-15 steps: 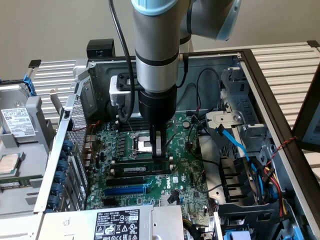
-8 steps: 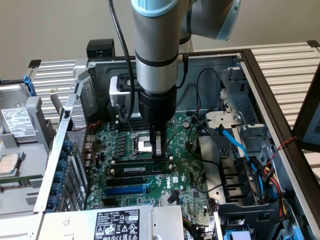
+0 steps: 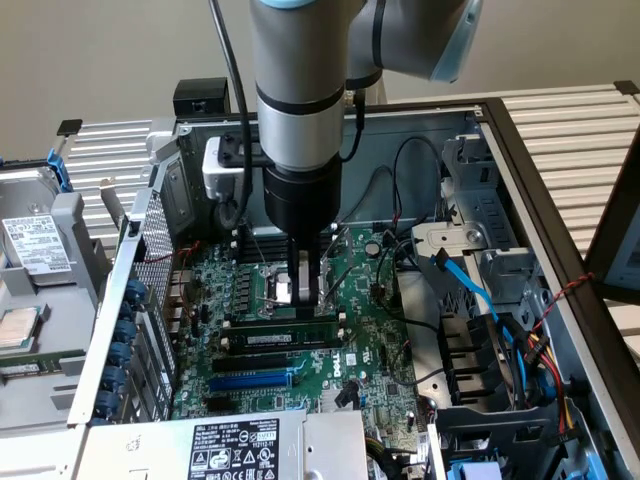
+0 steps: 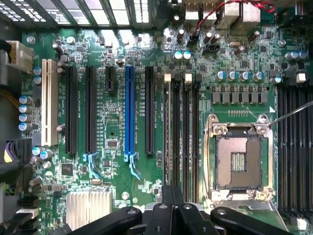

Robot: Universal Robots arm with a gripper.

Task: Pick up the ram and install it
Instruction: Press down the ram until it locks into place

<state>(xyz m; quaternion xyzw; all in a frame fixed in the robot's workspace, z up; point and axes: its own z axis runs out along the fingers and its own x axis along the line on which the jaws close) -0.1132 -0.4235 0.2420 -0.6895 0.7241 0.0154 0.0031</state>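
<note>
The ram [image 3: 282, 338], a thin green stick with a white label, stands on edge in one of the long black memory slots on the motherboard [image 3: 380, 340]. My gripper [image 3: 306, 292] hangs straight down just above and behind it, beside the open CPU socket [image 3: 270, 285]. In the wrist view my gripper [image 4: 172, 198] is shut with nothing between its black fingers [image 4: 161, 215], hovering over the ends of the memory slots [image 4: 181, 127]. Whether the fingertips touch the ram I cannot tell.
The open computer case surrounds the board. A blue expansion slot [image 4: 129, 112] lies beside the memory slots and the CPU socket [image 4: 239, 159] on the other side. Blue and black cables [image 3: 465, 285] crowd the exterior view's right. The power supply [image 3: 240, 445] sits at the front.
</note>
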